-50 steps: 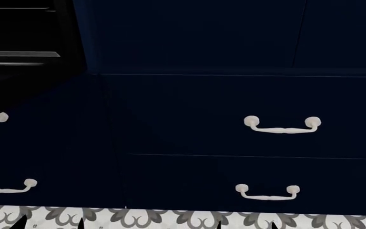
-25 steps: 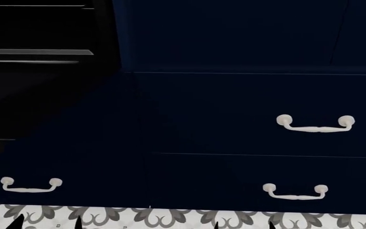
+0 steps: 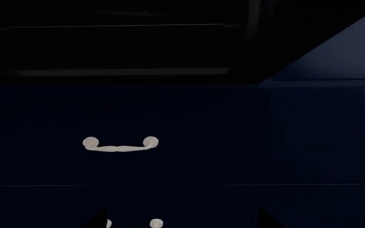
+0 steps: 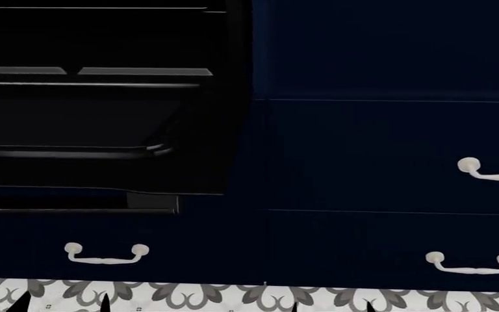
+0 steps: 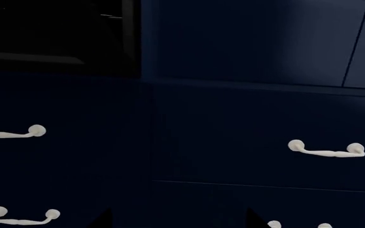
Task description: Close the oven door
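Item: oven door point(image 4: 76, 133), black glass panel, hanging open and tilted outward at the head view's left, above a navy drawer front point(image 4: 102, 240) with a white curved handle point(image 4: 106, 254).

Handling, as judged: it is looking rigid, hinged low, fairly heavy, with smooth and breakable glass; pushing up at the free top edge is looking best.

Grippers: only dark tips are showing along the picture edges; their opening cannot be told.

a patterned tile floor point(image 4: 189, 296) in grey and white runs along the foot of the navy drawer cabinets point(image 4: 388, 247), which stand directly on it.
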